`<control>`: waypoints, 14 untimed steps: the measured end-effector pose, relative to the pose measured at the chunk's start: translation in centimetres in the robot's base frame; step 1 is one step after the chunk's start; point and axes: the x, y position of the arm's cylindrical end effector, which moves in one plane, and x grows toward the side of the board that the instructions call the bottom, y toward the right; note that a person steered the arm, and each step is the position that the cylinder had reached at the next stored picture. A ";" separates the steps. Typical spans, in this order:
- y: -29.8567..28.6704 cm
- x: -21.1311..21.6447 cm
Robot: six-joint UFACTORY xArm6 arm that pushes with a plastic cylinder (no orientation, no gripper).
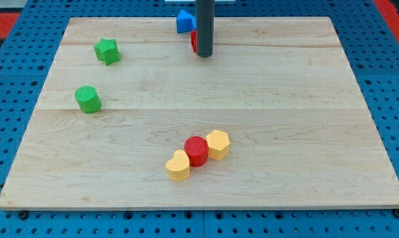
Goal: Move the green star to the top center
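My rod stands upright at the view's top centre, my tip (204, 55) touching the board beside a red block (194, 41), well right of the green star (107, 51); it holds nothing.

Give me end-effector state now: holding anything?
No jaws, just a rod: my tip holds nothing, sits at the view's top centre beside a red block, well right of the green star.

A small red block (194, 41) at the view's top is mostly hidden behind the straight dark rod — shape unreadable, and possibly touching my tip (204, 55). The rod's upper part is cut off by the top edge.
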 end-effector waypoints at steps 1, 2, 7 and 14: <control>0.2 -1.1; 2.0 -1.1; -23.1 4.0; -19.3 -1.0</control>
